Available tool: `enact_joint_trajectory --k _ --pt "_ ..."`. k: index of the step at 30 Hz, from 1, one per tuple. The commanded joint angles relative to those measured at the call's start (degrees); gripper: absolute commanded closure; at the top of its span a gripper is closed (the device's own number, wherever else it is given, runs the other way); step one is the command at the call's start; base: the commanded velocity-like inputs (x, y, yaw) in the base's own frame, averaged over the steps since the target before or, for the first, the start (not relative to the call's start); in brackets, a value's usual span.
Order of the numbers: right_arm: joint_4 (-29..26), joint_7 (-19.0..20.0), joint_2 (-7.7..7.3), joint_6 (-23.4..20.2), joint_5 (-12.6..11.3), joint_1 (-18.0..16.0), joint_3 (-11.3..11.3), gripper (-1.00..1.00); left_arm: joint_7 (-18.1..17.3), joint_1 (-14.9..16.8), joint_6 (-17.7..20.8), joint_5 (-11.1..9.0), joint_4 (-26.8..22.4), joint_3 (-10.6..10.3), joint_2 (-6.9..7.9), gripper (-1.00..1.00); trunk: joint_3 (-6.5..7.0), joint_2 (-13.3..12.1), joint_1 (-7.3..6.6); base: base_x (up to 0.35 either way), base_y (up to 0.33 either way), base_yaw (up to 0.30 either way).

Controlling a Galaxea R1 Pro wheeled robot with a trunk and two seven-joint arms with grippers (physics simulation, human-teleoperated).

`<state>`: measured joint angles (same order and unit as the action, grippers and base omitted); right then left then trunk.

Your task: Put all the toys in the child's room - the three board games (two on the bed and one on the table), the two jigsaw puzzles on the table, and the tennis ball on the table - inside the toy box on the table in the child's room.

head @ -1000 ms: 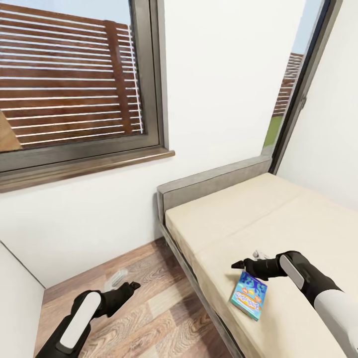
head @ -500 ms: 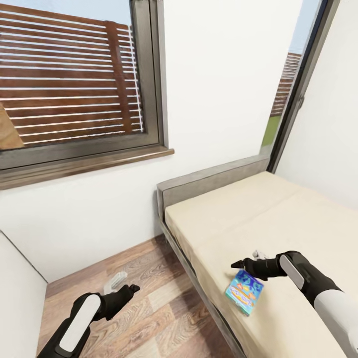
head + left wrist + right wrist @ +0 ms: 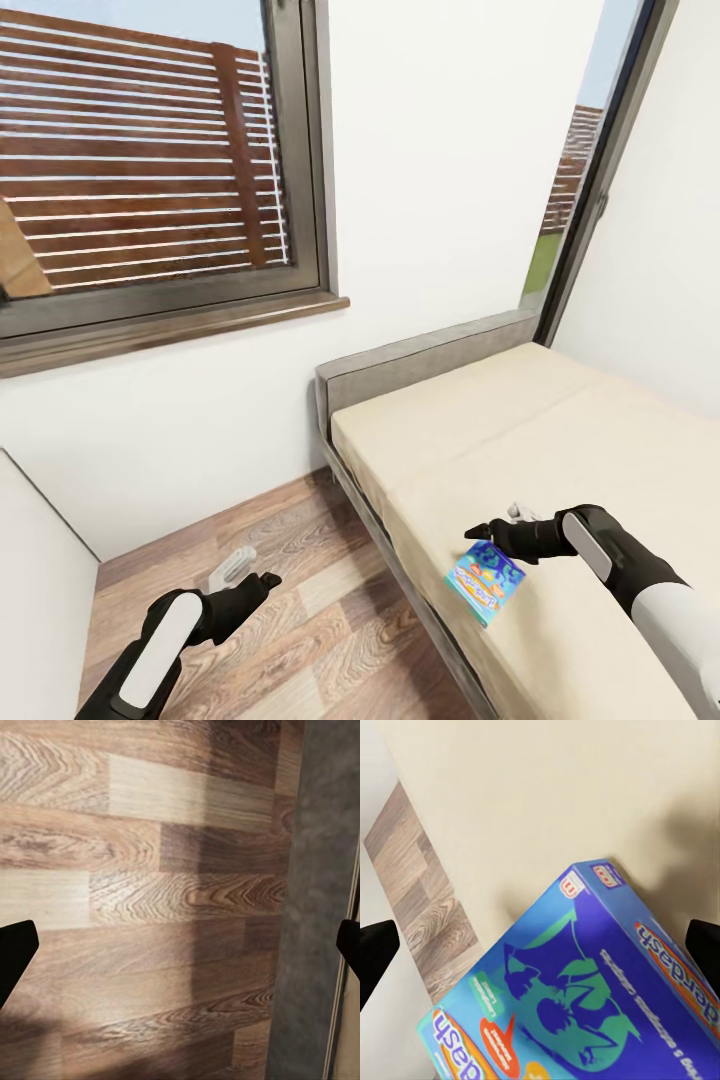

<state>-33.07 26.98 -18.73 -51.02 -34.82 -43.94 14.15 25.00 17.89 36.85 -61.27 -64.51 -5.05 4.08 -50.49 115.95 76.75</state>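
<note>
My left end effector point(image 3: 262, 580) hangs low over the wood-plank floor point(image 3: 300, 600), its fingers spread and holding nothing. My right end effector point(image 3: 478, 529) sits above the near edge of the bed point(image 3: 560, 440), fingers spread wide. The light-blue board game point(image 3: 485, 581) lies just below it on the mattress, tilted, untouched, one corner near the bed's edge. Beyond, I see the grey headboard point(image 3: 430, 365) and the window point(image 3: 150, 160).
</note>
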Motion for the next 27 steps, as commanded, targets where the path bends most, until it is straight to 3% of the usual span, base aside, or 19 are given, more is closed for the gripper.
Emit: enact_joint_trajectory --k 1,27 --pt "0.0 0.2 -0.07 0.0 1.2 0.0 0.4 -1.0 0.6 0.0 0.0 -0.6 -0.1 -0.1 0.05 -1.0 -0.06 0.0 -0.01 -0.014 -0.002 0.0" --pt "0.0 0.1 -0.07 0.0 1.2 0.0 0.3 -1.0 0.6 0.0 0.0 -0.6 -0.1 -0.2 0.05 -1.0 -0.06 0.0 -0.01 -0.003 0.0 0.0"
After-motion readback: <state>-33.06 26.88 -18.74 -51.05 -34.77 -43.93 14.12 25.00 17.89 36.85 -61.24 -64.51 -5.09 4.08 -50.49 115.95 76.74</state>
